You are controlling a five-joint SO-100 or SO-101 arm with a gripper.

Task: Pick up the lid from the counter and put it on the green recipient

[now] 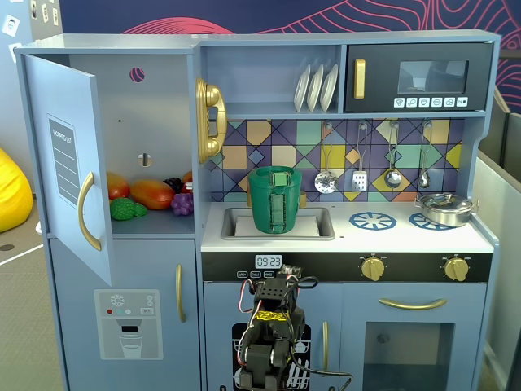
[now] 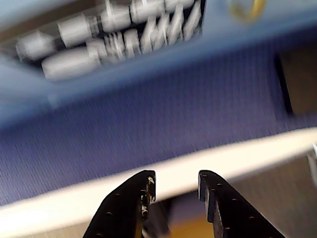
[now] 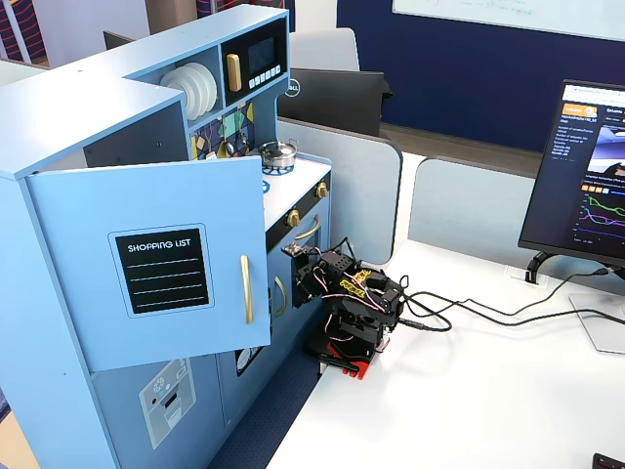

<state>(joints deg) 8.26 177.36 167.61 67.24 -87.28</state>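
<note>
The green recipient [image 1: 275, 202] stands upright in the sink [image 1: 236, 227] of the toy kitchen, its ribbed handle facing the camera. A flat green disc with a small light-green block, the lid [image 1: 281, 171], appears to lie on its top. No lid shows on the counter [image 1: 350, 236]. The arm [image 1: 273, 326] is folded low in front of the kitchen's lower doors, well below the pot, and also shows in the other fixed view as the arm [image 3: 352, 308]. In the wrist view my gripper [image 2: 176, 184] is open with nothing between its black fingers, over blue carpet and a white table edge.
A silver pot [image 1: 444, 209] sits on the right burner. The fridge door [image 1: 69, 163] hangs open to the left, with toy food [image 1: 151, 194] on the shelf inside. On the white table, cables [image 3: 469, 313] run to a monitor [image 3: 586, 176].
</note>
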